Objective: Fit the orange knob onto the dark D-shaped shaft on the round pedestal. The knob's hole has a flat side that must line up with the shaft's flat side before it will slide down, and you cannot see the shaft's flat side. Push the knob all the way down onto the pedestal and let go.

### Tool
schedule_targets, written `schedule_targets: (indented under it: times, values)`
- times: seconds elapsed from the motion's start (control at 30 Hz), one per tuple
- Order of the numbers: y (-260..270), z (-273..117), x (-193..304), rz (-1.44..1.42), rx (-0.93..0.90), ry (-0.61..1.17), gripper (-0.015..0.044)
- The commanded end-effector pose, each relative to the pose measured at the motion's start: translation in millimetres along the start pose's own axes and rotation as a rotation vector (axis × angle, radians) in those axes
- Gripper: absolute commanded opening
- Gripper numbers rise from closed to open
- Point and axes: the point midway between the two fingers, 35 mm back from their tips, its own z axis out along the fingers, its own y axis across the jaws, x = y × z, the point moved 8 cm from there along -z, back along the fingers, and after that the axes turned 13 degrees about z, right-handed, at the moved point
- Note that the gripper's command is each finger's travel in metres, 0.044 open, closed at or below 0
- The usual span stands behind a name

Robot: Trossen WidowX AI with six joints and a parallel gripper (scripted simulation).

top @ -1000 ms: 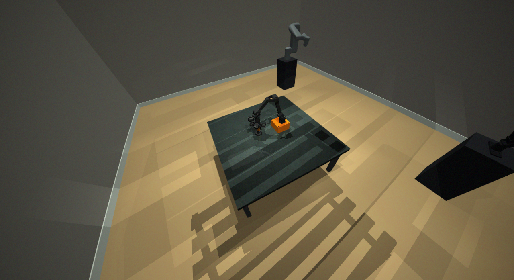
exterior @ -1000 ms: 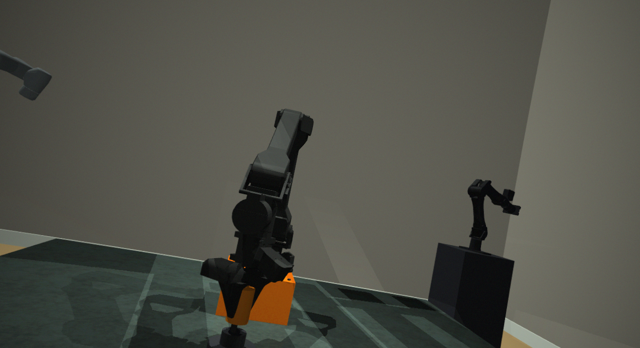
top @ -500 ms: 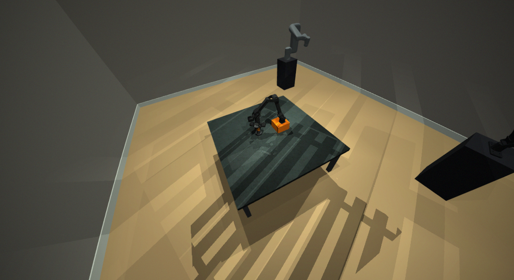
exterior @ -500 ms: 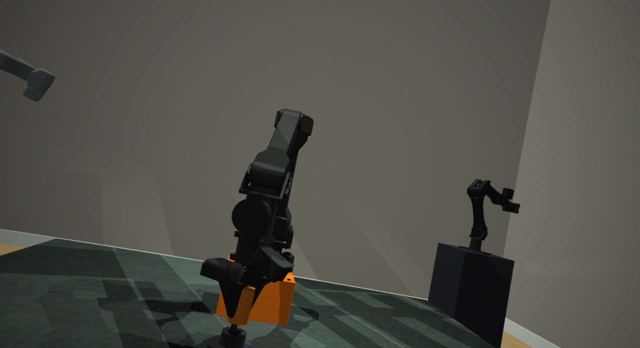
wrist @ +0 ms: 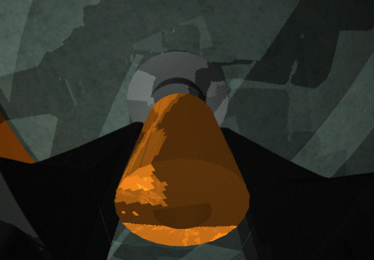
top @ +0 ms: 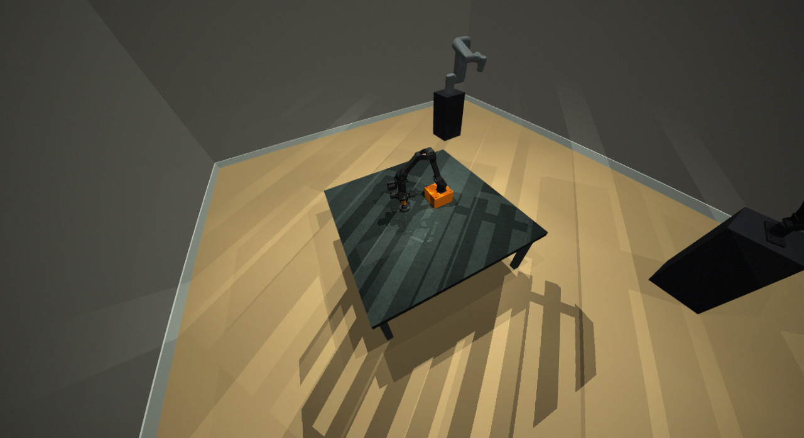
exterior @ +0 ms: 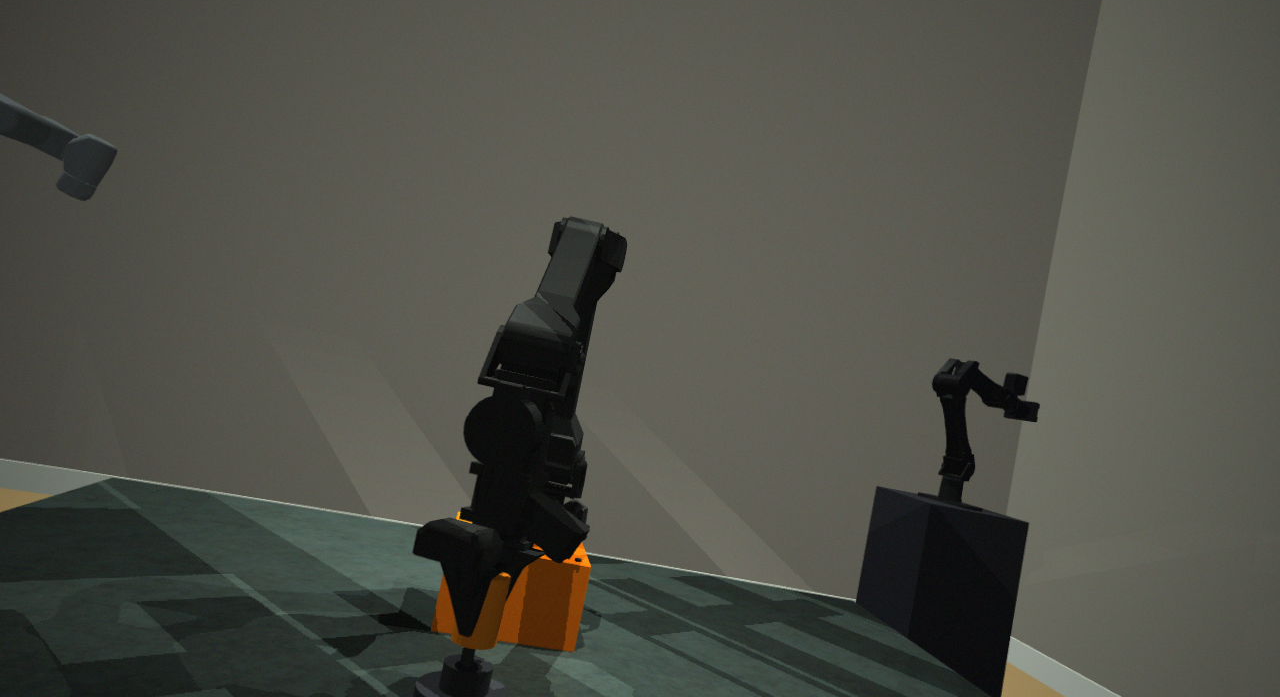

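Note:
The orange knob (top: 403, 203) (exterior: 489, 614) (wrist: 191, 135) is a roughly upright cylinder. My gripper (top: 402, 201) (exterior: 484, 618) (wrist: 181, 132) is shut on it, one finger on each side. A darker rounded patch shows on the knob's near end face in the wrist view. The round grey pedestal (exterior: 467, 677) (wrist: 139, 90) stands below the knob. A short piece of the dark shaft (exterior: 468, 656) shows between the knob's lower end and the pedestal's collar. I cannot tell whether the shaft's tip touches or enters the hole. The shaft's flat side is hidden.
The orange box (top: 441, 200) (exterior: 547, 608) under my arm's base stands beside the pedestal on the dark green table (top: 393, 289) (exterior: 179, 532). A grey arm (top: 460, 58) and a black arm (exterior: 957, 424) stand on separate dark stands away from the table.

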Motion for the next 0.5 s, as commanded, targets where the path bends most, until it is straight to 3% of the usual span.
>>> schedule_targets:
  times: [0.0,0.47]
  values:
    - [0.0,1.1,-0.1,-0.020,0.003,-0.002,0.0000]
    - [4.1,1.3,2.3,-0.020,0.002,-0.002,0.0000]
